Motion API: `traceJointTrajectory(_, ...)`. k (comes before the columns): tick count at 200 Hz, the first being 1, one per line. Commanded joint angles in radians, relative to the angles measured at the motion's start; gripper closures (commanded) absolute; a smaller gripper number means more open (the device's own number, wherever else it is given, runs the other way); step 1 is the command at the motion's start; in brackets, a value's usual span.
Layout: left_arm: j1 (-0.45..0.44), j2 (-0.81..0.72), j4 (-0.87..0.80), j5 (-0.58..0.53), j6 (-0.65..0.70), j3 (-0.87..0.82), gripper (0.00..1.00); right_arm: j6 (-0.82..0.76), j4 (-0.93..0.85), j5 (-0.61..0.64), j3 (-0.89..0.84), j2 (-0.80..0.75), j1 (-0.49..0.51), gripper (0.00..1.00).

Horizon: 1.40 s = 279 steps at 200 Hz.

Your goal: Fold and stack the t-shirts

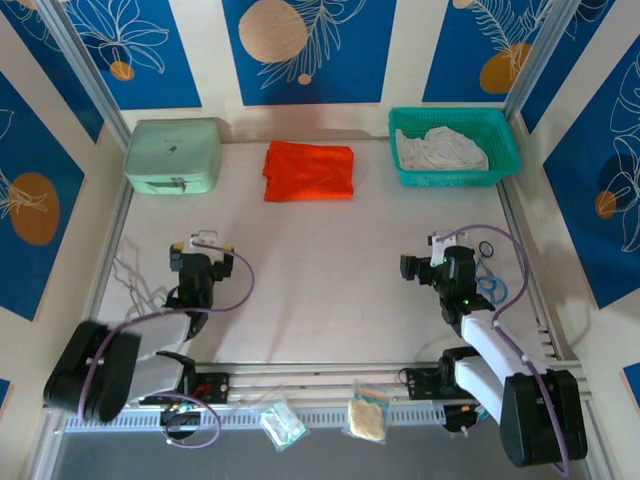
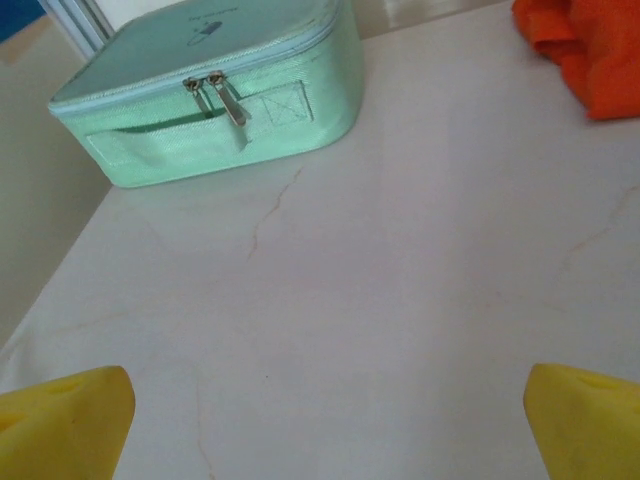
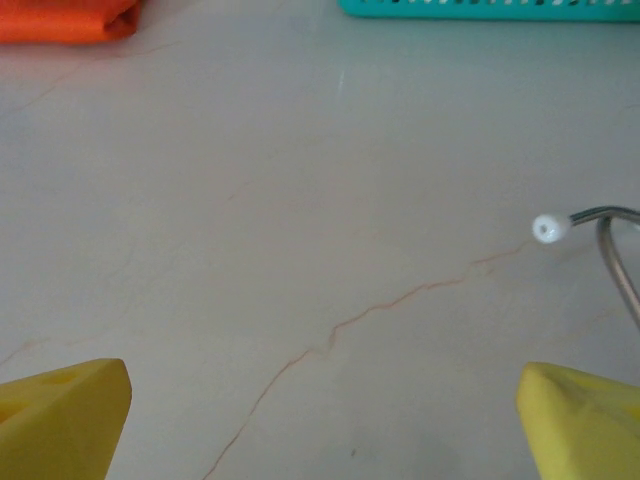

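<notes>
Top external view, contents listed against the orange t-shirt (image 1: 308, 170), which lies folded into a rough rectangle on the pale tabletop (image 1: 320, 300), close to the far edge and about midway across; mint-green case (image 1: 173, 155), zipped, to the left of the orange t-shirt, level with it and apart from it; teal basket (image 1: 455, 180), to the right of the orange t-shirt, also level and apart, holding one white t-shirt (image 1: 440, 148), crumpled and unfolded; left arm (image 1: 150, 350), nearer than the orange t-shirt and to its left, pointing toward the far edge, well apart from the cloth; right arm (image 1: 490, 350), nearer than the orange t-shirt and to its right, likewise well apart; two small clear packets (image 1: 282, 422), on the near side, far from the orange t-shirt, by the rail at the arm bases; left wrist view, left jaws spread wide and holding nothing, one yellow fingertip (image 2: 65, 420) at each lower corner with bare tabletop between, the case ahead to the left with two metal zip pulls (image 2: 215, 95), a corner of the orange t-shirt at upper right; right wrist view, right jaws spread wide and holding nothing, the folded edge of the orange t-shirt at upper left, the basket wall to its right, a thin white-tipped wire (image 3: 547, 228) at the right side
</notes>
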Motion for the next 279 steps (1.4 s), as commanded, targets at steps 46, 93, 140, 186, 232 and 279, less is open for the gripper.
traceJointTrajectory(46,0.11,0.238,0.253,0.132,-0.027,0.106,0.01,-0.042,0.584,-0.142,-0.047,0.223,-0.071,0.01)
traceJointTrajectory(93,0.167,0.287,0.17,0.232,-0.068,0.161,0.0,-0.07,0.461,-0.313,0.093,0.344,-0.087,0.01)
traceJointTrajectory(140,0.167,0.286,0.173,0.23,-0.07,0.159,0.01,0.028,1.046,-0.206,-0.026,0.634,-0.064,0.01)
traceJointTrajectory(186,0.166,0.287,0.182,0.232,-0.063,0.157,0.01,0.059,0.618,-0.218,0.164,0.596,-0.094,0.01)
traceJointTrajectory(232,0.167,0.288,0.176,0.235,-0.064,0.159,0.01,0.046,0.576,-0.197,0.172,0.583,-0.083,0.01)
traceJointTrajectory(279,0.167,0.288,0.176,0.235,-0.064,0.159,0.01,0.042,0.587,-0.189,0.168,0.583,-0.078,0.01)
